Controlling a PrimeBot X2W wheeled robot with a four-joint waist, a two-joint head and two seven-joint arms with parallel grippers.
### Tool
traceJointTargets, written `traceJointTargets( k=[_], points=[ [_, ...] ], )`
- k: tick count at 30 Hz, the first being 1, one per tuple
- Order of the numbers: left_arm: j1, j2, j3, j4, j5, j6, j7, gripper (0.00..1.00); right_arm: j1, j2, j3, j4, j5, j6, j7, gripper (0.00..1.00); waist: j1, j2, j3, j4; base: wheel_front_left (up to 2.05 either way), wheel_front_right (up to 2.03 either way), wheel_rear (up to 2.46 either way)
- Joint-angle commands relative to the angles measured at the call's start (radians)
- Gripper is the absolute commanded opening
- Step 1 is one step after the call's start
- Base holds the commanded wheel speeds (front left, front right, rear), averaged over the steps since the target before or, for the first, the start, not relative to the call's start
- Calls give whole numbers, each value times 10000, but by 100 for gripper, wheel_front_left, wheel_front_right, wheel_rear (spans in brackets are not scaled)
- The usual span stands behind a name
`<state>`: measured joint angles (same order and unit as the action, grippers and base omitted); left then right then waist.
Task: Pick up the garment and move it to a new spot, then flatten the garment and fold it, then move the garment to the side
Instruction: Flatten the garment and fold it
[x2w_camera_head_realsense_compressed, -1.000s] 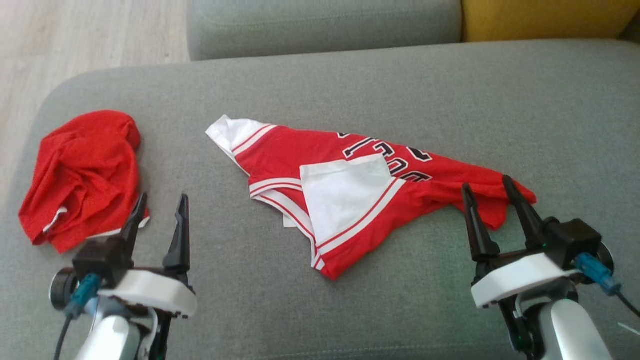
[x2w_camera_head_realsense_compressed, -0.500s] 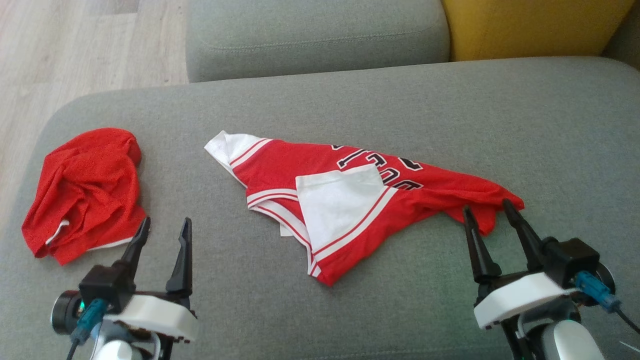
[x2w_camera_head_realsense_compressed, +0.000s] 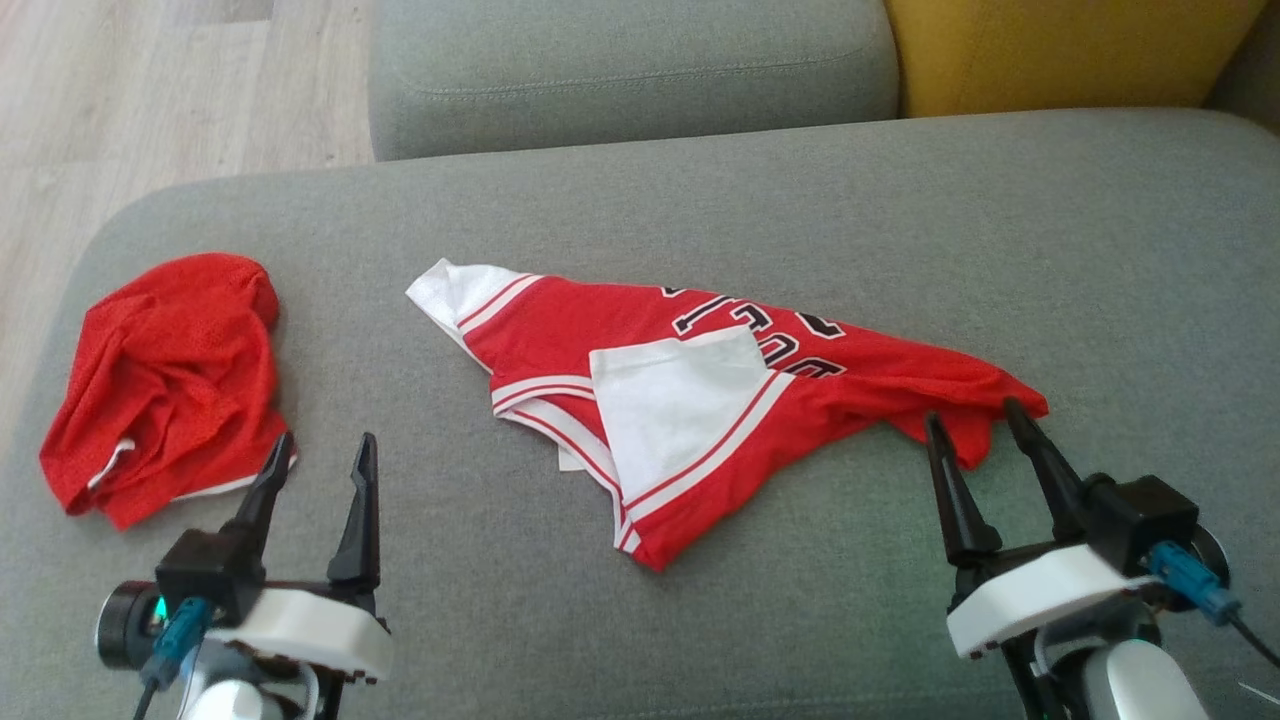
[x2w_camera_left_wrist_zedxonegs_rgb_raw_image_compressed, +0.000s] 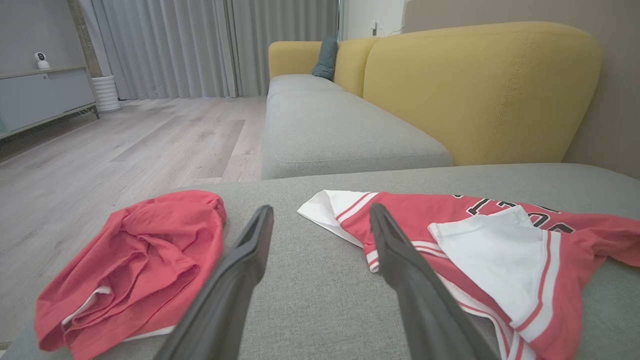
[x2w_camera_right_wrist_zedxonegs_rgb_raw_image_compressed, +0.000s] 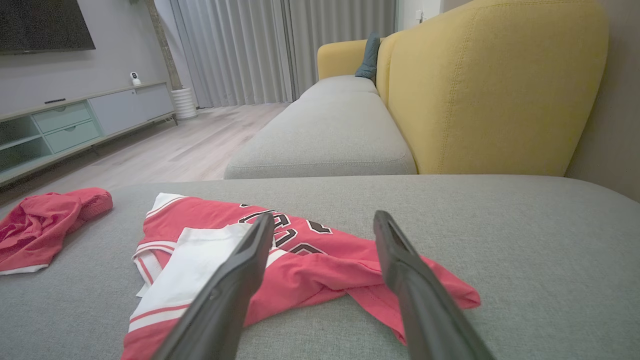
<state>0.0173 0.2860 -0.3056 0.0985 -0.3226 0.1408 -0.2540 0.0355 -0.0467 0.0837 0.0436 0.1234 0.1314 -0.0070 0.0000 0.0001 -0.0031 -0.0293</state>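
Note:
A red and white jersey garment (x2w_camera_head_realsense_compressed: 700, 400) with black lettering lies rumpled in the middle of the grey sofa seat (x2w_camera_head_realsense_compressed: 760, 200). My right gripper (x2w_camera_head_realsense_compressed: 972, 412) is open just in front of the jersey's right corner, nothing between its fingers. The right wrist view looks past that gripper (x2w_camera_right_wrist_zedxonegs_rgb_raw_image_compressed: 325, 215) onto the jersey (x2w_camera_right_wrist_zedxonegs_rgb_raw_image_compressed: 310, 265). My left gripper (x2w_camera_head_realsense_compressed: 325, 440) is open over bare seat, left of the jersey and right of a crumpled plain red garment (x2w_camera_head_realsense_compressed: 165, 380). In the left wrist view, the open left gripper (x2w_camera_left_wrist_zedxonegs_rgb_raw_image_compressed: 321, 207) points between the red bundle (x2w_camera_left_wrist_zedxonegs_rgb_raw_image_compressed: 140, 265) and the jersey (x2w_camera_left_wrist_zedxonegs_rgb_raw_image_compressed: 480, 240).
A second grey seat section (x2w_camera_head_realsense_compressed: 630, 70) and a yellow backrest (x2w_camera_head_realsense_compressed: 1070, 50) lie beyond the seat. Wooden floor (x2w_camera_head_realsense_compressed: 150, 90) runs along the left, past the seat's rounded edge. Grey seat fabric lies bare behind and to the right of the jersey.
The whole picture has shifted downward, so the head camera has moved. Both garments lie as before. Both grippers stay open in about the same places.

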Motion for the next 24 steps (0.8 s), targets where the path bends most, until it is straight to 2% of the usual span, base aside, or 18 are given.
traceJointTargets(
  k=[1,7,10,17,18,24],
  points=[
    [-362,285,494,-304,23,62,-78,100,-248,-35,217,-403,64,-7,3,100,0,-1,9,6,0,0,0],
    [-488,207,333,-256,-9,36,118,100,-297,-35,217,-419,76,-7,1,100,0,-1,120,32,0,0,0],
    [-839,11,-120,-269,54,-152,521,100,-371,-35,227,-450,66,-7,-10,100,0,-1,302,20,0,0,0],
    [-2602,-808,-1478,668,-13,-1233,1827,100,-773,-35,372,-550,6,-7,-56,100,0,-1,1117,-230,0,0,0],
    [-2602,-808,-1478,668,-13,-1233,1827,100,-773,-35,372,-550,6,-7,-56,100,0,-1,1117,-230,0,0,0],
    [-4118,-1454,-1898,2380,-589,-1901,3459,100,-1046,-35,399,-461,38,-7,-159,100,0,-1,1712,-596,0,0,0]
  ],
)
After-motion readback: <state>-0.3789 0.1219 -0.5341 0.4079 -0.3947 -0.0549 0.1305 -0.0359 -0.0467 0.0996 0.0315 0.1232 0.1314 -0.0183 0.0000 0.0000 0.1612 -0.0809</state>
